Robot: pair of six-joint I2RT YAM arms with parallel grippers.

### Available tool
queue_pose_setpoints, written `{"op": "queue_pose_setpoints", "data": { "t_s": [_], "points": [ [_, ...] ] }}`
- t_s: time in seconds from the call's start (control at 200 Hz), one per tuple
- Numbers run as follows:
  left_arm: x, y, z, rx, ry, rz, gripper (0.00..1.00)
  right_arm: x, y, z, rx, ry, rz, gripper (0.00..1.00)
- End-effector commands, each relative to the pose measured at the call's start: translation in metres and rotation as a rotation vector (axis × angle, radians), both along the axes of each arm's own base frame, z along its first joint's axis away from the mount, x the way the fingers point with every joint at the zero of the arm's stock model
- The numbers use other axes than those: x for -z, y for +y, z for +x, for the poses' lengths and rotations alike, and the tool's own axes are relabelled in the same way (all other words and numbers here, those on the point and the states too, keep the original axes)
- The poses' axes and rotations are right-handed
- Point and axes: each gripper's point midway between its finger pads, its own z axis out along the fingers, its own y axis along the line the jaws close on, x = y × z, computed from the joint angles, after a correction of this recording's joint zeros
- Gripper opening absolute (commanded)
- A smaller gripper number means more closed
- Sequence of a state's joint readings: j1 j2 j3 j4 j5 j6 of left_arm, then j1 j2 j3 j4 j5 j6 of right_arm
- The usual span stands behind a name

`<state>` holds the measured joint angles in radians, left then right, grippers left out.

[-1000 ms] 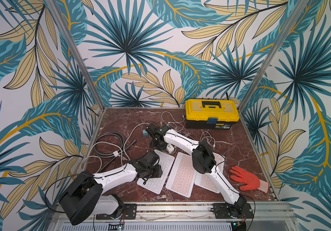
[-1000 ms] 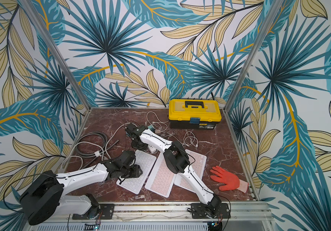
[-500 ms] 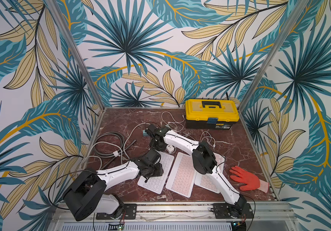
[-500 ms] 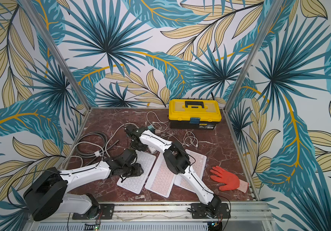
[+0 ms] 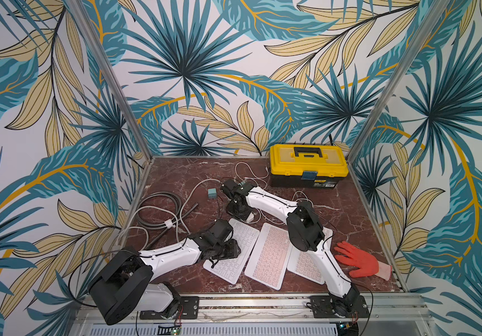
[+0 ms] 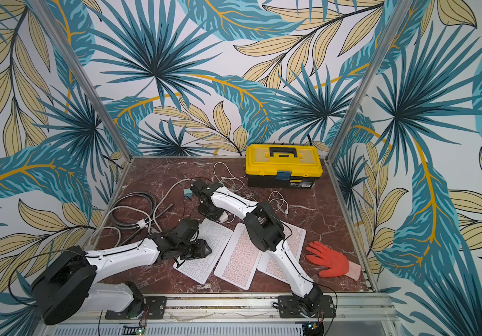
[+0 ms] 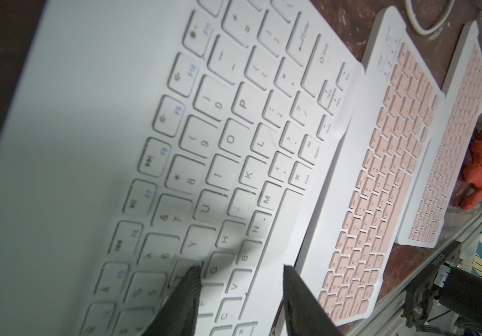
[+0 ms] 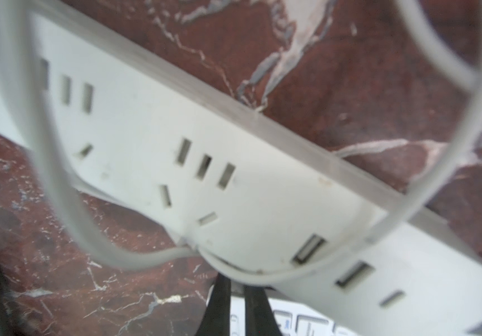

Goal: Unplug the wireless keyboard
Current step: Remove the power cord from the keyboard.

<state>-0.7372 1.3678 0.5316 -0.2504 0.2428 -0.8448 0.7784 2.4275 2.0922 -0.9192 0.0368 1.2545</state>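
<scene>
The white wireless keyboard (image 5: pixel 244 241) (image 6: pixel 216 235) (image 7: pixel 234 139) lies left of two pink ones. My left gripper (image 5: pixel 232 251) (image 6: pixel 203 250) (image 7: pixel 241 276) hovers low over its keys, open, with one fingertip (image 7: pixel 191 279) over the letter keys and nothing between the jaws. My right gripper (image 5: pixel 242 215) (image 6: pixel 218 213) (image 8: pixel 236 286) sits at the keyboard's far edge beside a white power strip (image 8: pixel 234 189). It is shut on a thin white cable (image 8: pixel 263 272) that crosses its fingertips. The plug itself is hidden.
Two pink keyboards (image 5: pixel 268 256) (image 5: pixel 306 261) lie to the right of the white one, then an orange glove (image 5: pixel 356 259). A yellow toolbox (image 5: pixel 308 165) stands at the back. Grey hoses (image 5: pixel 158 212) coil at the left, and a small teal block (image 5: pixel 212 193) sits behind.
My left arm has shifted slightly further over the white keyboard, and its jaws have narrowed a little. The right arm has moved slightly sideways.
</scene>
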Motion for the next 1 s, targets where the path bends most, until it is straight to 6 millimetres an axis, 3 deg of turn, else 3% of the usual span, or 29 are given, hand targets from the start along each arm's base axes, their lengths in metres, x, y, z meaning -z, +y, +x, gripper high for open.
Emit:
{"op": "queue_pose_setpoints", "data": {
  "t_s": [0.0,0.145,0.325,0.471,0.636,0.706,0.806,0.996],
  "points": [
    [0.068,0.083,-0.119,0.014,0.47,0.307,0.48,0.025,-0.019,0.009,-0.119,-0.05,-0.129,0.03],
    [0.069,0.085,-0.123,0.007,0.482,0.31,0.48,0.02,-0.004,0.016,-0.174,-0.119,-0.09,0.02],
    [0.07,0.083,-0.129,0.016,0.494,0.321,0.48,0.03,0.011,-0.001,-0.043,-0.015,0.012,0.02],
    [0.072,0.084,-0.134,0.021,0.503,0.338,0.48,0.043,0.0,-0.013,0.112,0.112,-0.015,0.03],
    [0.073,0.087,-0.137,0.016,0.508,0.347,0.48,0.037,-0.007,0.0,0.199,0.078,-0.032,0.03],
    [0.073,0.088,-0.138,0.016,0.507,0.351,0.48,0.032,-0.006,0.011,0.15,0.031,-0.056,0.03],
    [0.075,0.091,-0.139,0.017,0.51,0.359,0.48,0.03,0.012,0.028,-0.05,-0.047,-0.037,0.03],
    [0.076,0.095,-0.142,0.011,0.516,0.366,0.48,0.021,0.037,0.039,-0.373,-0.168,-0.024,0.03]
  ]
}}
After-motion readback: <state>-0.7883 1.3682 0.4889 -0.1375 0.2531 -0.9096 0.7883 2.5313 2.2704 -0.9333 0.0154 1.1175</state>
